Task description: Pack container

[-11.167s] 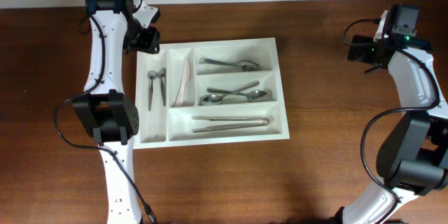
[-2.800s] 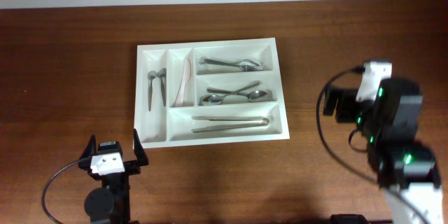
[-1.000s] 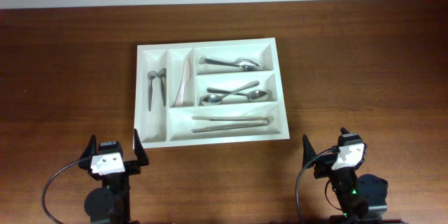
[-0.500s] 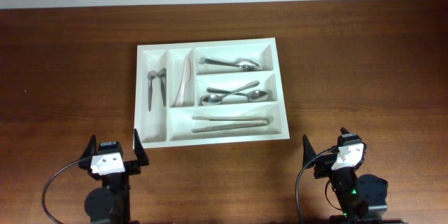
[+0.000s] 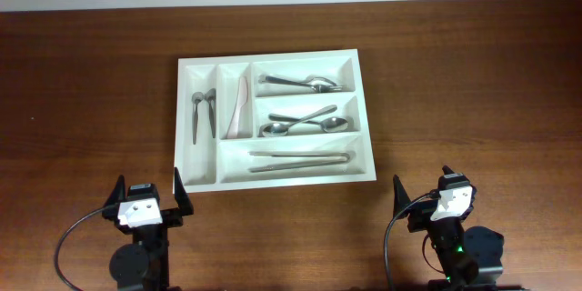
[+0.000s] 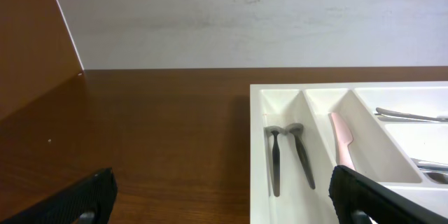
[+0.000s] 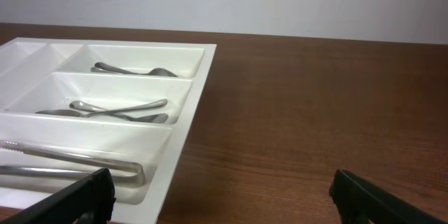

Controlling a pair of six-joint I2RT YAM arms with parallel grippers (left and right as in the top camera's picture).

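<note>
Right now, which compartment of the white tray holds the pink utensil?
The narrow compartment second from the left of the container: it alone holds a pink utensil; the other four hold only grey cutlery.

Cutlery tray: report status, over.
Left gripper, right gripper: jaws wide open, empty. Tray loaded, cutlery in all five compartments. Nothing blocking it.

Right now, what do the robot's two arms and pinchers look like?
Both are mostly black. Each has a white block on top: the left arm and the right arm. The left gripper and right gripper each have two thin, pointed black fingers. A black cable loops beside each arm, and a tiny green light glows on the right one.
</note>
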